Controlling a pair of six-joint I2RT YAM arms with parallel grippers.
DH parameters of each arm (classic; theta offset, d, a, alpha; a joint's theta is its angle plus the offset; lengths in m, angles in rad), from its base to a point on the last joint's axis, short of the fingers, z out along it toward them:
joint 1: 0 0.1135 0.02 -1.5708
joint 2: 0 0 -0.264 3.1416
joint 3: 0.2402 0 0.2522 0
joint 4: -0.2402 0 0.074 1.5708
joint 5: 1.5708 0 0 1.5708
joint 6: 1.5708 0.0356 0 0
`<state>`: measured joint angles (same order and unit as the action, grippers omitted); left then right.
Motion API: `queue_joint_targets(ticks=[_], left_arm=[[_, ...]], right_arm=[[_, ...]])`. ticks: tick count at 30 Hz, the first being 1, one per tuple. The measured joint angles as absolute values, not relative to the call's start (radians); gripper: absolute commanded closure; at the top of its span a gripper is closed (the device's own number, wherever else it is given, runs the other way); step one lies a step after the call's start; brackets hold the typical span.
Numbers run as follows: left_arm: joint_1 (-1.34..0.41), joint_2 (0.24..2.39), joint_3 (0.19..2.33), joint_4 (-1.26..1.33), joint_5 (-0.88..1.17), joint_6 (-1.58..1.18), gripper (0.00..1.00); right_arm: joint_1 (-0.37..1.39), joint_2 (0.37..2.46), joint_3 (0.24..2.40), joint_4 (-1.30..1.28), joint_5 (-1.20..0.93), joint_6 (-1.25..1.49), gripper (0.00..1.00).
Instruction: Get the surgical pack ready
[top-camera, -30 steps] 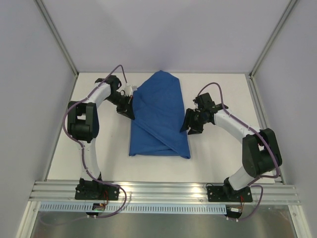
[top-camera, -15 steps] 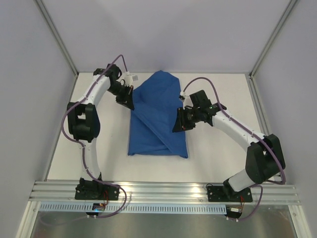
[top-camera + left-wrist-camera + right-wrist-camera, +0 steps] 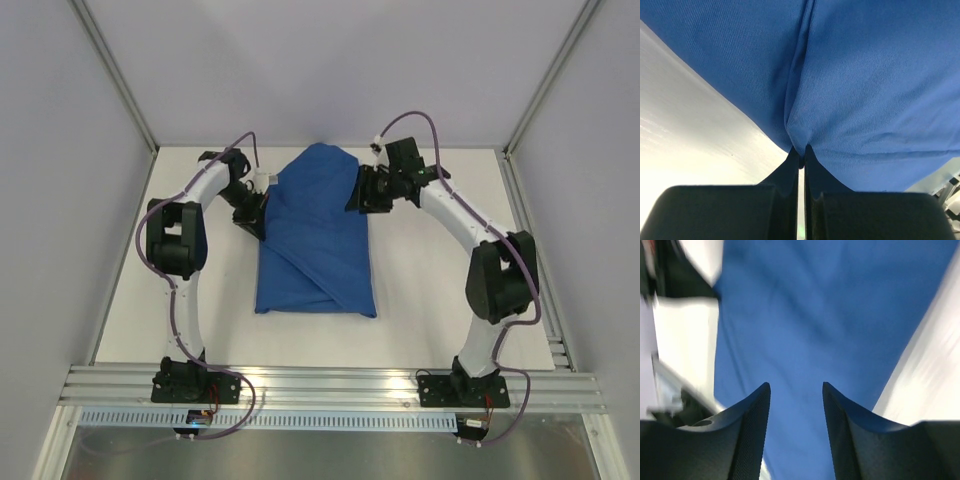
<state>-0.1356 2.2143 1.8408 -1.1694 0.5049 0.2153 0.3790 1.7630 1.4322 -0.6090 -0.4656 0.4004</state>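
Observation:
The surgical pack [image 3: 318, 240] is a royal-blue cloth bundle folded into a rectangle in the middle of the white table, with a rounded flap at its far end. My left gripper [image 3: 262, 208] is at the bundle's left edge, shut on a pinch of the blue cloth [image 3: 799, 135]. My right gripper [image 3: 354, 193] hovers at the bundle's far right corner, open, with blue cloth [image 3: 805, 340] and white table showing beyond its fingers. What the cloth wraps is hidden.
The white table [image 3: 430, 300] is bounded by grey walls and metal posts at the far corners. An aluminium rail [image 3: 330, 385] carrying both arm bases runs along the near edge. The left arm [image 3: 675, 270] shows blurred across the cloth.
My right arm swung from the bundle's right side up to its far right corner, its jaws staying partway open. The left gripper kept its pinch at the left edge, shifting slightly.

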Motion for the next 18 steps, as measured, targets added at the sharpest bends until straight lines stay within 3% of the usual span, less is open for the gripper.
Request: queue_joint_targets(ticks=[4, 13, 16, 18], left_arm=[[-0.136, 2.214, 1.841, -1.170, 0.498, 0.217, 1.00], [-0.136, 2.214, 1.841, -1.169, 0.496, 0.218, 1.00], [-0.136, 2.214, 1.841, -1.169, 0.496, 0.218, 1.00], [-0.136, 2.215, 1.841, -1.169, 0.496, 0.218, 1.00]], right_arm=[[0.330, 1.937, 1.703, -0.624, -0.326, 0.410, 0.39], [0.247, 2.429, 2.166, -0.698, -0.225, 0.484, 0.31], [0.237, 2.521, 2.226, -0.695, -0.244, 0.523, 0.39], [0.233, 2.519, 2.231, -0.659, -0.254, 0.552, 0.51]])
